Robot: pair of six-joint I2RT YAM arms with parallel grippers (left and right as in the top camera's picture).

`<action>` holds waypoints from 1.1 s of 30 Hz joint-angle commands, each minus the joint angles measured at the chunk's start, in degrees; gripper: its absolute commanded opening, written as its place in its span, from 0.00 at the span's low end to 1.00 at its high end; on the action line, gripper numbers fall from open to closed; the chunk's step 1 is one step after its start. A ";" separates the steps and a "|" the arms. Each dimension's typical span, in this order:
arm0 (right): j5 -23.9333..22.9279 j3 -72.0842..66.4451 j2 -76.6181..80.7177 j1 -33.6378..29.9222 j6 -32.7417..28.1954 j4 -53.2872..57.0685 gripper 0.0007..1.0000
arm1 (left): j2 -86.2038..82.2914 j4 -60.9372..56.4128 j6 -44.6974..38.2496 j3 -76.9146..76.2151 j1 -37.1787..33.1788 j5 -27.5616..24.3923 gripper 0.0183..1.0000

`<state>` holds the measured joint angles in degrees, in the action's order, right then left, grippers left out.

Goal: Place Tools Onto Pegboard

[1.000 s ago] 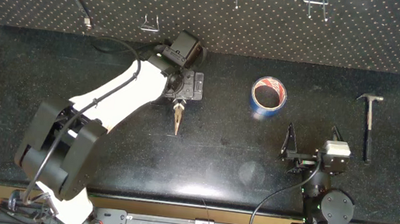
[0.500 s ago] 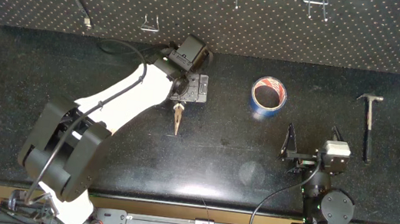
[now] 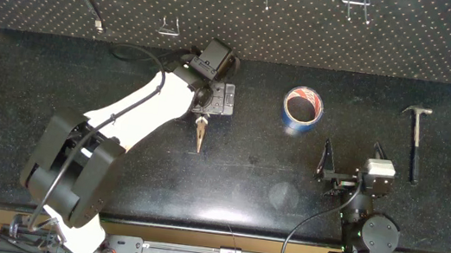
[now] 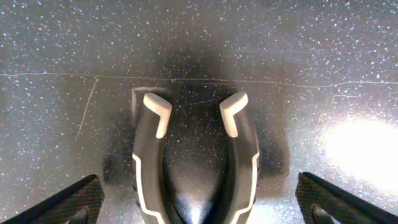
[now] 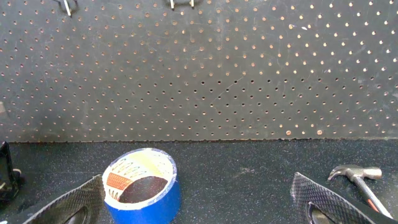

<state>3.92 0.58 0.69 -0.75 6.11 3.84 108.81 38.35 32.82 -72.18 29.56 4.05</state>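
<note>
Black speckled worktop (image 3: pixel 19 99), pegboard (image 3: pixel 309 24) upright at back. L gripper (image 4: pixel 199 190) released, fingers wide apart either side of pliers (image 4: pixel 148 149) handles. Pliers lie flat mid-worktop, nose toward arm bases. R gripper (image 5: pixel 199 208) also spread, holding nothing, near own base. Tape roll (image 5: pixel 142 186) & hammer (image 3: pixel 415 143) lie on worktop, right of pliers.
</note>
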 commanded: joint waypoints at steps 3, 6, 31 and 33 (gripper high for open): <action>-0.50 -0.35 -0.57 -0.26 -0.63 -0.02 0.98 | 1.95 -0.92 -0.70 -1.29 0.09 1.31 1.00; -0.52 -0.35 -0.57 -0.26 -0.63 -0.02 0.98 | 2.16 -0.66 -0.70 -1.29 0.09 1.31 1.00; -0.50 -0.35 -0.57 -0.26 -0.63 -0.02 0.98 | 2.16 -1.05 -3.08 -1.29 0.09 2.62 1.00; -0.50 -0.35 -0.57 -0.24 -0.63 -0.02 0.98 | 2.16 -2.32 -3.10 -1.29 0.09 1.51 1.00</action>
<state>3.92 0.58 0.69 -0.75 6.11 3.84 109.73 37.36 30.85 -72.38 29.56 5.96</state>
